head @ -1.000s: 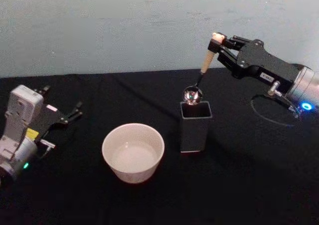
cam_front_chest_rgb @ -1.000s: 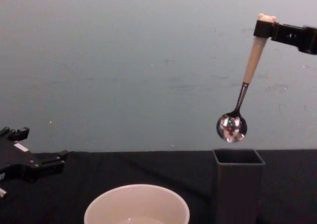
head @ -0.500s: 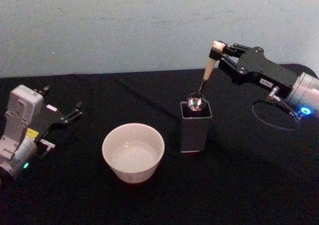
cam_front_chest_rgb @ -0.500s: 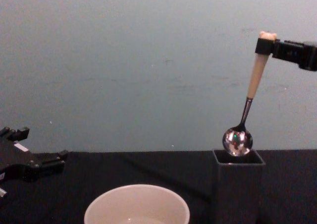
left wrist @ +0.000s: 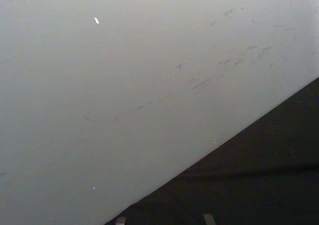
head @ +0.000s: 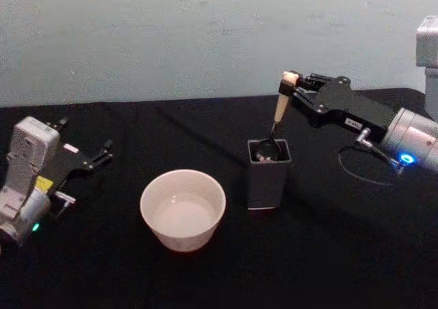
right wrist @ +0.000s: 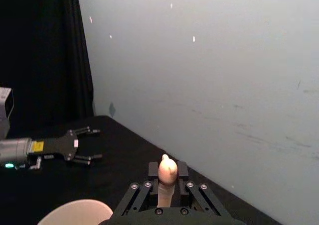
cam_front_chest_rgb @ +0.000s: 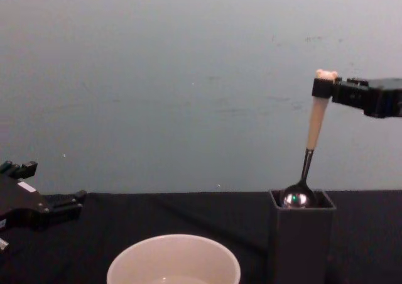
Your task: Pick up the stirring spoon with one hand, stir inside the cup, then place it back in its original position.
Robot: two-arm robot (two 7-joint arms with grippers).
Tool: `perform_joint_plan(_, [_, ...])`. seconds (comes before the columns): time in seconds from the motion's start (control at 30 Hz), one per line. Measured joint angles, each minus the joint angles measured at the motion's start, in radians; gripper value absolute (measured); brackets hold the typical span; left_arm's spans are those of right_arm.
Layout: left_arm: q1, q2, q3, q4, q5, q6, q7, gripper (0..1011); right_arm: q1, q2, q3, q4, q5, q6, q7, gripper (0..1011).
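The stirring spoon (head: 280,108) hangs almost upright, its cream handle (cam_front_chest_rgb: 316,117) pinched just under the bear head by my right gripper (head: 290,85), which is shut on it. The steel bowl (cam_front_chest_rgb: 296,199) sits in the mouth of the dark grey square holder (head: 267,177), the original position, half below the rim. In the right wrist view the handle top (right wrist: 167,171) stands between the fingers. The cream cup (head: 183,208) stands to the holder's left with nothing in it. My left gripper (head: 101,154) rests open at the table's far left.
A black cloth (head: 328,254) covers the table, and a pale wall (head: 171,35) rises behind it. A thin cable loop (head: 363,160) hangs from the right arm. The cup (cam_front_chest_rgb: 173,262) and the holder (cam_front_chest_rgb: 301,240) stand a short gap apart.
My right gripper has come down with the spoon. The bowl hung above the holder a second ago and now sits inside its mouth. The left arm has not moved.
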Motion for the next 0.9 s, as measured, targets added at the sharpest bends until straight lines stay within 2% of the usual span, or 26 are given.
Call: perform_joint_plan(0.9, [0.0, 0.0, 0.0, 0.0, 0.0, 0.0, 0.0, 1001, 0.022, -0.019, -0.066, 0.073, -0.122, 0.023, 0.025, 214])
